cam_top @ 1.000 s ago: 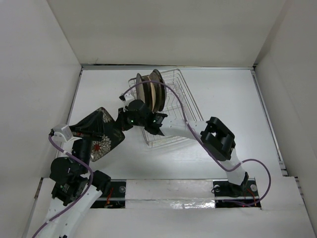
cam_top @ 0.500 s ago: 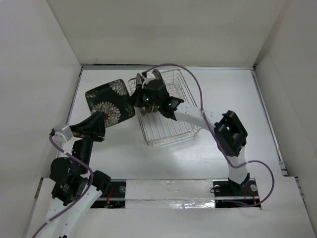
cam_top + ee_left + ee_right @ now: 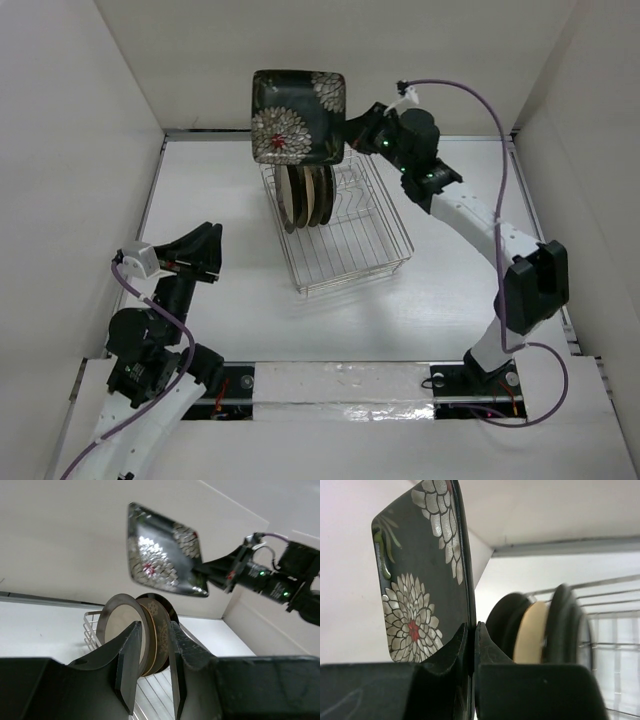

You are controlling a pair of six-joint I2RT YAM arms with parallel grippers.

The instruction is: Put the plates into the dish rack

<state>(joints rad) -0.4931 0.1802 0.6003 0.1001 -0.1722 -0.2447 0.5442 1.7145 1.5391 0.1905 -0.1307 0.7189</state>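
Square floral plate pinched at rim by right gripper, held on edge above far end of dish rack, prob. to line up w/ slot beside standing round plates. Left gripper parted, empty, near left edge of table, clear of path.

One black square floral plate and one wire dish rack show. Of the round plates, at least three can be told apart from above. Two claws: the left claw and the right claw.

Right pincer clamped; left pincer ajar
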